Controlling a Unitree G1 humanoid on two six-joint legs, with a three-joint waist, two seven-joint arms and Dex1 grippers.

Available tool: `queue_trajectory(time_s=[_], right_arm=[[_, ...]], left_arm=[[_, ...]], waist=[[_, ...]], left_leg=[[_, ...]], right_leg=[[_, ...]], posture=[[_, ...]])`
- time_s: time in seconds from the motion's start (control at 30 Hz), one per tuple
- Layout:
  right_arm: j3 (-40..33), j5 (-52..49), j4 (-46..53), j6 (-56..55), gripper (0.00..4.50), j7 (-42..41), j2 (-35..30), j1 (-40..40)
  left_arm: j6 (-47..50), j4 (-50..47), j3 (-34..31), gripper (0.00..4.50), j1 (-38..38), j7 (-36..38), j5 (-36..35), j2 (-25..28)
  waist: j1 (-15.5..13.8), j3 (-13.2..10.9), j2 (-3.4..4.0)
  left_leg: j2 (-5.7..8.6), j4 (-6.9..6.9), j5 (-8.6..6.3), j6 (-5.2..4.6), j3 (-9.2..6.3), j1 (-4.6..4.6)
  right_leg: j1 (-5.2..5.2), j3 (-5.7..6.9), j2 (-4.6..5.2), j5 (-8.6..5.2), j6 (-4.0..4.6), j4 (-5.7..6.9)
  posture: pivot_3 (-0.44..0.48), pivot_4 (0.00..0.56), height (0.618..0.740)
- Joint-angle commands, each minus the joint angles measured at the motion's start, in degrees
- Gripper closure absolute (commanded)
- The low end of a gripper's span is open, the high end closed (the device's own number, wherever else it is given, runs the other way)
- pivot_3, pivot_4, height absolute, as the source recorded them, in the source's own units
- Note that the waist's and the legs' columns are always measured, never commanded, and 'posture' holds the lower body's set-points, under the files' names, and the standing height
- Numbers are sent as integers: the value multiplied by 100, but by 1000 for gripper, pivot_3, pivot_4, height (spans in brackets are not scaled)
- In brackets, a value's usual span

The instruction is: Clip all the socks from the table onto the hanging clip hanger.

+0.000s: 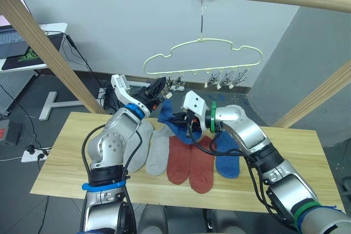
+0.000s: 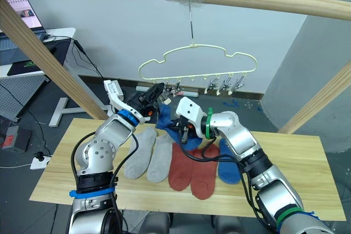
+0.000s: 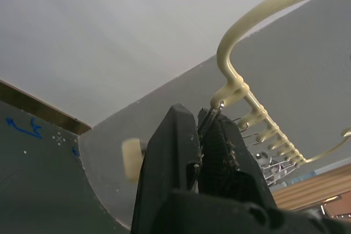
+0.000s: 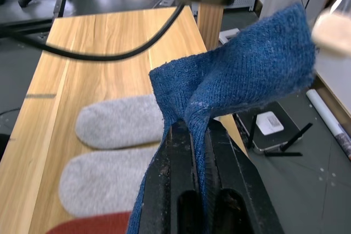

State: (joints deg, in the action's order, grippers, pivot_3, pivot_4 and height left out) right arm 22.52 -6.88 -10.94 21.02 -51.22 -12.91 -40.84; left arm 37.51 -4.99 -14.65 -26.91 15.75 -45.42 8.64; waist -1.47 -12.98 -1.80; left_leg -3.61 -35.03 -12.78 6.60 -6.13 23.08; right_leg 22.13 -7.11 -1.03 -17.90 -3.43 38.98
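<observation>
— How far along is it?
— Barely starting. No sock is hanging on the clip hanger [image 1: 203,58]. Five socks [image 1: 189,160] are lying mid-table [image 1: 71,176].
— And the arms?
— The right gripper [image 4: 193,135], reaching left, is pinching a blue sock [image 4: 241,75] aloft. The left gripper [image 1: 159,89], raised, is squeezing the hanger's end clip [image 3: 211,119].

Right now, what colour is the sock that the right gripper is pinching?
Blue. The sock shows best in the right wrist view, clamped in the right gripper.
</observation>
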Motion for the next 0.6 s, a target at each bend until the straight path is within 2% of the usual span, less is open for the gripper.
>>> queue_trajectory(time_s=[0.03,0.53,0.57,0.6], right_arm=[[-233,-28,-96,-236,4469,7,45,-218],[-301,78,-224,-334,4469,121,45,-213],[-306,107,-259,-363,4500,153,48,-221],[-317,133,-289,-387,4500,188,53,-230]], left_arm=[[74,-209,23,4411,58,21,-99,11],[-2,-244,90,4411,89,129,-79,61],[9,-254,91,3700,98,138,-79,70],[21,-258,89,3508,102,138,-79,77]], waist=[[-1,0,0],[3,-1,1],[2,-2,1],[2,-5,1]], left_leg=[[0,0,0,0,0,0],[0,4,0,-1,0,0],[1,4,0,-1,0,0],[1,4,0,-1,0,0]], right_leg=[[0,0,0,0,0,0],[0,1,1,0,0,-1],[0,1,1,0,0,-1],[1,1,1,0,0,-2]], posture=[[189,218,740],[183,220,740],[183,220,740],[183,220,740]])
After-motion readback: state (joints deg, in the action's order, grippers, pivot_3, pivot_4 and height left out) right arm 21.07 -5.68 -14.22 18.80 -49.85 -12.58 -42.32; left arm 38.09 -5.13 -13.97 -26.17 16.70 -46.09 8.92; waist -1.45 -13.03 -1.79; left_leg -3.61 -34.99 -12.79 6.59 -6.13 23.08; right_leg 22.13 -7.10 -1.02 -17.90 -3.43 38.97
